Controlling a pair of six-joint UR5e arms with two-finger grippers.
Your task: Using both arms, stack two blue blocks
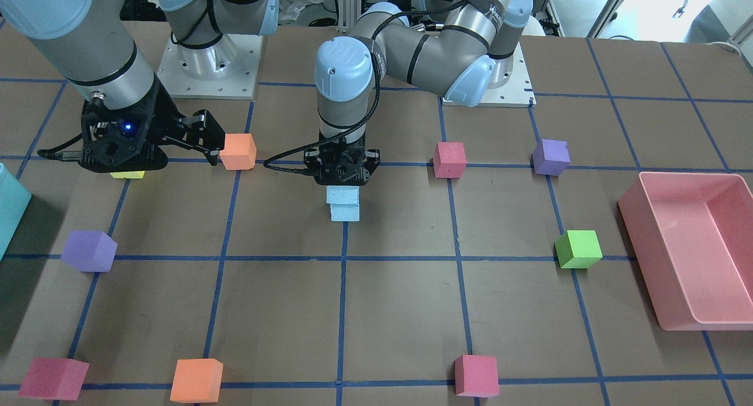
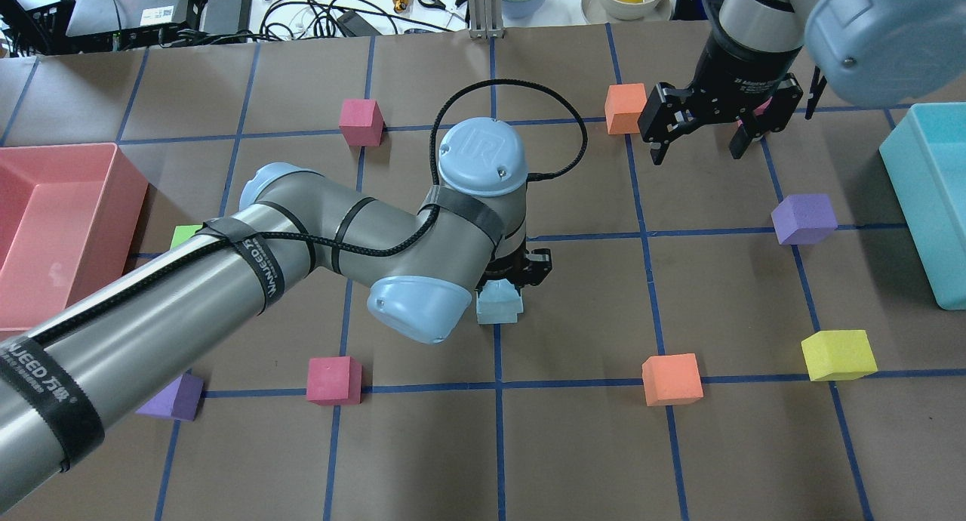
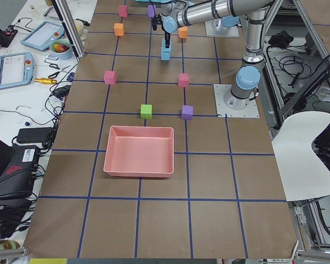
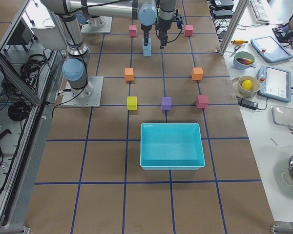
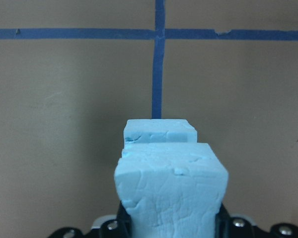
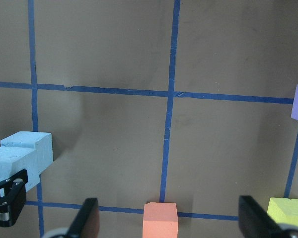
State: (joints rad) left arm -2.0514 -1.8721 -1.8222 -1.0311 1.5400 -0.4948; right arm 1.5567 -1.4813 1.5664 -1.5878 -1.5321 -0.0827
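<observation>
**Two blue blocks stacked, left gripper holding the top one**

A brown table marked with blue tape lines is filling the scene. Every place below is given from the blue stack, which is standing near the table's middle, on a tape line.

The left arm is reaching in low and bending down right over the stack. The right arm is hanging high above the table on the stack's right side.

A pink bin is lying well to the stack's left. A teal bin is lying well to its right.

The left gripper is pointing straight down and clenching the upper blue block between its fingers. The right gripper is hovering well apart from the stack, with its fingers spread wide and nothing between them.

The upper blue block is sitting on the lower blue block, a little off square. The left wrist view is showing the lower one peeking out past the upper one's edge. The lower block is resting flat on the table.

A green block is sitting between the stack and the pink bin. A yellow block is sitting off to the stack's right, nearer the robot. Both are well apart from the stack.
</observation>
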